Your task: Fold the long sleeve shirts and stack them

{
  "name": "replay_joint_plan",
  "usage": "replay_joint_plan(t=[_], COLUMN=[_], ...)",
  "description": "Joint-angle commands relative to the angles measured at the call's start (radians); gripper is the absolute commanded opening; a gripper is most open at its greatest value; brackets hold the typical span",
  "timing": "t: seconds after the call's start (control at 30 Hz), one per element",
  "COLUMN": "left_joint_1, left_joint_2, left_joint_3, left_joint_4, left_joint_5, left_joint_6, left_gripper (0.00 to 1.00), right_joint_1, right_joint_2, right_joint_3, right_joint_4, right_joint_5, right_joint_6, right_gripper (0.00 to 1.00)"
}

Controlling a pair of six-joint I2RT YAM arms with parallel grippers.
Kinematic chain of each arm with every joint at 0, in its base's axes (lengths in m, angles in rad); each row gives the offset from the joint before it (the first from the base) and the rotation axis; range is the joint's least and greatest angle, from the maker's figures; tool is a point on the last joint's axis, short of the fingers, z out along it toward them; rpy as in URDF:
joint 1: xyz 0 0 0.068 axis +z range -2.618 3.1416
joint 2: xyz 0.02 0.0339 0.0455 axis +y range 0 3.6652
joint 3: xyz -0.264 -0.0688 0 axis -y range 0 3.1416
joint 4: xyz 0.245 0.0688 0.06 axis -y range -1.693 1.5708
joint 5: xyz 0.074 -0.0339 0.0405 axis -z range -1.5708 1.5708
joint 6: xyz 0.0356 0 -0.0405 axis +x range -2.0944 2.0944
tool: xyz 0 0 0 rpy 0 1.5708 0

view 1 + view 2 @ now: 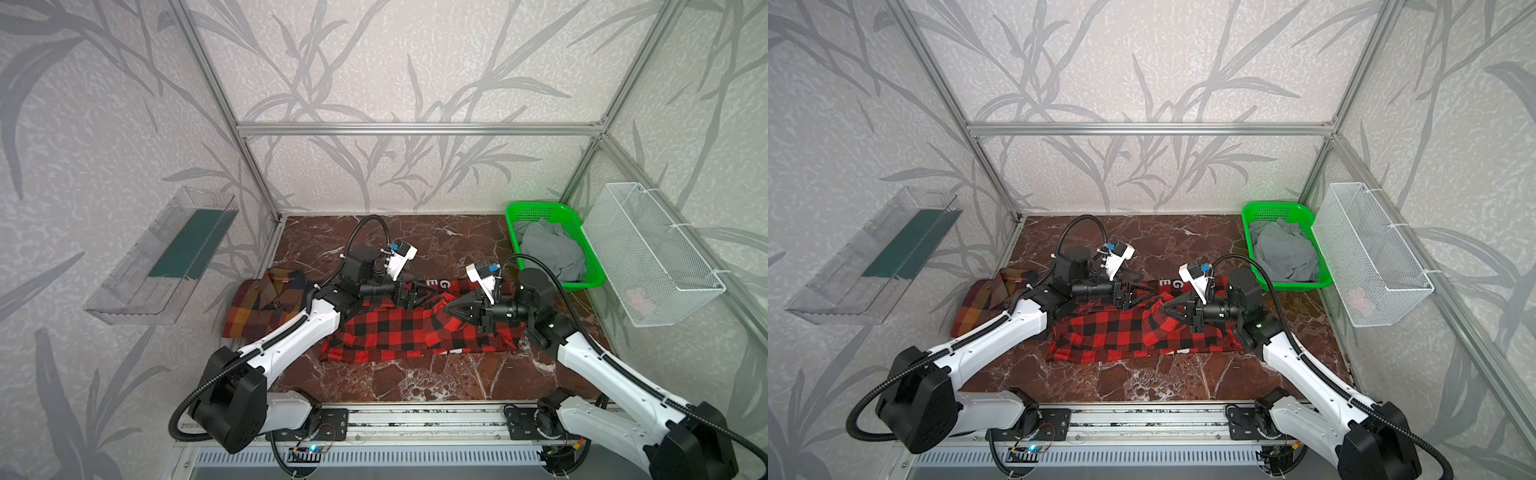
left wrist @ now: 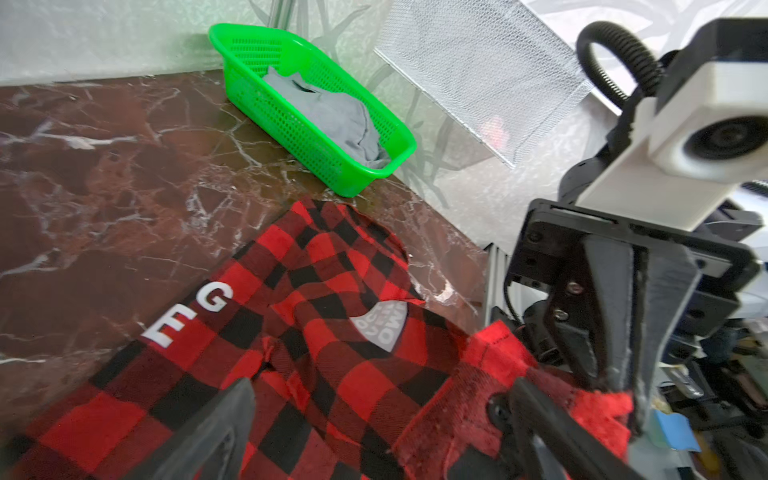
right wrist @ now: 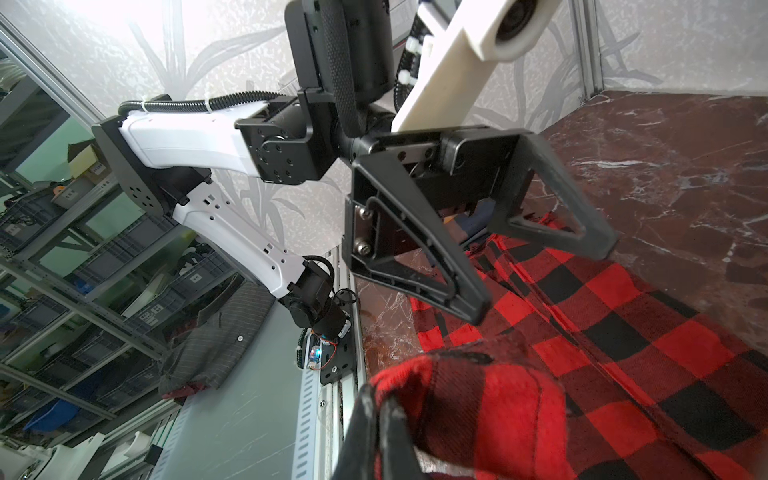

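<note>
In a top view the soft red-and-black check flannel shirt (image 1: 415, 332) lies on the dark marble worktop (image 1: 436, 241), with the brown plaid flannel shirt (image 1: 266, 303) put aside on its left. The left wrist view shows the left gripper (image 2: 380, 384) wide open and empty. The right wrist view shows the right gripper (image 3: 380, 399) pinching a red fold, likely to fold it over.
</note>
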State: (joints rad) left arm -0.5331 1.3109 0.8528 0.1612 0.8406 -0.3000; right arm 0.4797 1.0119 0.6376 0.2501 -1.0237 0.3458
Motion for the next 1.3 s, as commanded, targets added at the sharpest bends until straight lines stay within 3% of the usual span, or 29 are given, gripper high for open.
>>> replay_joint_plan(t=[0.0,0.3,0.4,0.5,0.77,0.9,1.27], left_joint_1=[0.003,0.002,-0.005,-0.021,-0.095,-0.100,-0.100], left_joint_2=[-0.023,0.044,0.056,0.037,-0.035,-0.038,-0.026], left_joint_3=[-0.058,-0.132,-0.145,-0.164,-0.147,-0.143,-0.116], left_joint_4=[0.165,0.570,0.627,0.592,0.178,0.161,0.141], left_joint_5=[0.100,0.179,0.190,0.190,0.150,0.158,0.178], left_joint_6=[-0.131,-0.473,-0.522,-0.496,-0.215,-0.208,-0.182], left_gripper=[0.96,0.94,0.93,0.94,0.98,0.98,0.75], right_joint_1=[0.005,0.005,0.005,0.005,0.005,0.005,0.005], right_joint_2=[0.006,0.013,0.017,0.019,0.024,0.024,0.026], right_joint_3=[0.033,0.037,0.038,0.040,0.045,0.048,0.055], right_joint_4=[0.028,0.024,0.018,0.017,0.020,0.017,-0.008], right_joint_5=[-0.038,-0.046,-0.045,-0.049,-0.057,-0.058,-0.050], right_joint_6=[-0.004,-0.006,-0.011,-0.013,-0.013,-0.014,-0.024], right_gripper=[0.00,0.00,0.00,0.00,0.00,0.00,0.00])
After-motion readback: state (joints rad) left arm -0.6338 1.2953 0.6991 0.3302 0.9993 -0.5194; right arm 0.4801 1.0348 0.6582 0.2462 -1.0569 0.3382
